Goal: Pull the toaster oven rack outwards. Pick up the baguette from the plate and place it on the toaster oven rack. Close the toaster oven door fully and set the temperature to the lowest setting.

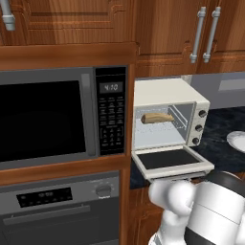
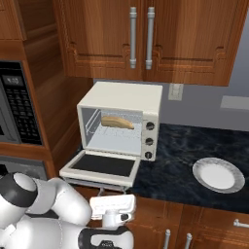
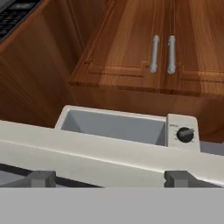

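Note:
The cream toaster oven [image 1: 162,91] [image 2: 121,95] stands on the dark counter with its door [image 1: 167,159] [image 2: 102,165] folded down flat. Inside the cavity, the tan baguette [image 1: 157,118] [image 2: 116,122] lies on the pale rack [image 2: 116,135]. The white plate [image 2: 218,174] [image 1: 238,140] sits bare to the oven's right. My gripper [image 2: 114,195] [image 3: 111,178] is just below the door's front edge, pointing up, open with nothing between its fingers. In the hand view the door's edge [image 3: 109,153] spans the frame as a cream band, with one dark knob [image 3: 185,134] above it.
A dark microwave [image 1: 48,117] sits in the wooden wall unit to the left, above a built-in oven [image 1: 57,201]. Wooden cabinets with metal handles [image 2: 141,39] hang over the toaster oven. Dark marble counter [image 2: 180,165] lies between the oven and the plate.

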Robot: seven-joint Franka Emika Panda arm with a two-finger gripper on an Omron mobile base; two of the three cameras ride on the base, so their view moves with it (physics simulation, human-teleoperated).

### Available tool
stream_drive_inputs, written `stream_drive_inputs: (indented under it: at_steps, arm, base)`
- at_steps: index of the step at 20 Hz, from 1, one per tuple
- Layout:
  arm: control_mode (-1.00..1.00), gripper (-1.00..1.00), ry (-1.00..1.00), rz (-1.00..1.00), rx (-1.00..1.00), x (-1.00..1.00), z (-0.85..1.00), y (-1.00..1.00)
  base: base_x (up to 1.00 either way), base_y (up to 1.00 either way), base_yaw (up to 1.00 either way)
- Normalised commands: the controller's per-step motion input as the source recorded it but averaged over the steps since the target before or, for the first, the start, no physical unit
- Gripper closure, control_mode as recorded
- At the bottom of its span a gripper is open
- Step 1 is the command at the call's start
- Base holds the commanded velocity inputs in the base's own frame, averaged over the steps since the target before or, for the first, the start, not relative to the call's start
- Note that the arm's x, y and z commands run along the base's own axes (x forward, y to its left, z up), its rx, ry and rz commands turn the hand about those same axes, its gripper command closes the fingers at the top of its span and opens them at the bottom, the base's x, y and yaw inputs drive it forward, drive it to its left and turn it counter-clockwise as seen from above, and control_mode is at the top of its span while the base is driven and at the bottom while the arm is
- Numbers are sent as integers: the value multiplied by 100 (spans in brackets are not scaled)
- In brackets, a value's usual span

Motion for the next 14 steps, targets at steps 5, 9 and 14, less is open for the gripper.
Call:
stream_drive_inputs:
  at_steps: [5,9,14]
  arm:
    - [-100,-100,15,-7,-28,52,100,36]
    - [-100,-100,29,-12,-39,77,100,33]
    - [-100,-100,50,-17,-40,98,100,30]
  base:
    - [0,0,0]
    - [0,0,0]
    - [0,0,0]
